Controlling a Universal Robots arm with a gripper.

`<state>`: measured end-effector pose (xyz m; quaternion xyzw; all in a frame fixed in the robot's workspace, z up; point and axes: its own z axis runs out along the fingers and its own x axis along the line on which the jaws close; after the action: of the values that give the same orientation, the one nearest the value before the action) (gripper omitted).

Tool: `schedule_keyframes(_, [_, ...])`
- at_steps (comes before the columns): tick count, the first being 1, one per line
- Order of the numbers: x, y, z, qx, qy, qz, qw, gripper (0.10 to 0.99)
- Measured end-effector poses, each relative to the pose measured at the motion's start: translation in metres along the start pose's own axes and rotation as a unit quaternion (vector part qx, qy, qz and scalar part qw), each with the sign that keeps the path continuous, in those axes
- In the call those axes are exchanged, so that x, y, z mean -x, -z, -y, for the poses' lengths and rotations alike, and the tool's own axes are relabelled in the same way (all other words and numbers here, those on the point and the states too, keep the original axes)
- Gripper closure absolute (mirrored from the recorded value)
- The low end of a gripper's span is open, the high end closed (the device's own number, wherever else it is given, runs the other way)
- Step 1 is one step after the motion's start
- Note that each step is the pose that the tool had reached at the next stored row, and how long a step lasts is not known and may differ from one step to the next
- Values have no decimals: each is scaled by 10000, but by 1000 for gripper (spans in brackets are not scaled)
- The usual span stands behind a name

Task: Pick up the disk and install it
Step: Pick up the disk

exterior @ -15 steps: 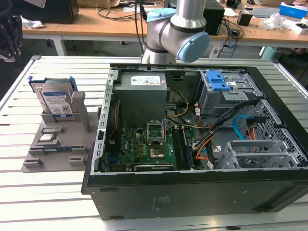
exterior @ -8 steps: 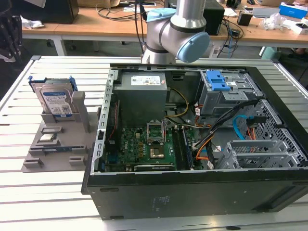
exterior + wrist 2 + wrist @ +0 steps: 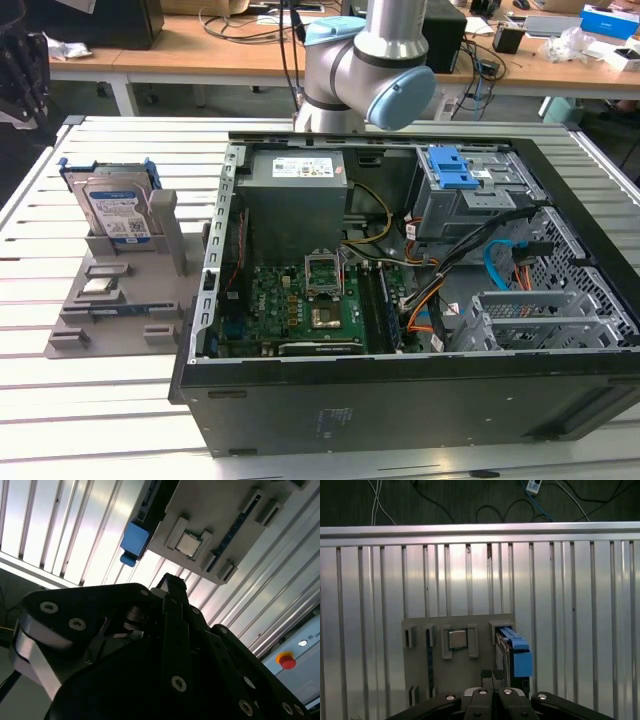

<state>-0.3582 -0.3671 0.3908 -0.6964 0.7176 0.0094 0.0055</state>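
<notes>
The disk [image 3: 113, 208], a silver drive with a white-and-blue label in a blue caddy, stands on edge in a grey holder plate [image 3: 120, 310] at the exterior view's left, outside the computer case. In the first wrist view I look down on the disk [image 3: 519, 655] edge-on, with my gripper [image 3: 488, 676] above it and a little to one side, not touching. Its dark fingers meet with nothing between them. In the second wrist view the gripper [image 3: 169, 584] points at the slatted table, and the caddy's blue end [image 3: 135, 537] sits beyond its tip.
The open computer case [image 3: 400, 400] takes up the middle and right of the table, with a grey power supply [image 3: 295, 200], motherboard [image 3: 300, 300] and a drive bay with a blue latch [image 3: 448, 168]. A square chip [image 3: 457, 639] lies on the holder plate [image 3: 420, 665]. A red button [image 3: 286, 661] sits by the table edge.
</notes>
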Motion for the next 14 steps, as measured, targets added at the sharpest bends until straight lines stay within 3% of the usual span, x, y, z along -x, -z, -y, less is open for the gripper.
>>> schedule_keyframes(5, [0, 0, 0, -34, 1, 1, 10000, 973])
schedule_keyframes(9, [0, 0, 0, -57, 1, 2, 10000, 729])
schedule_keyframes(10, [0, 0, 0, -62, 1, 2, 10000, 729])
schedule_keyframes(11, [0, 0, 0, -69, 1, 2, 10000, 612])
schedule_keyframes(14, [0, 0, 0, -86, 2, 3, 10000, 545])
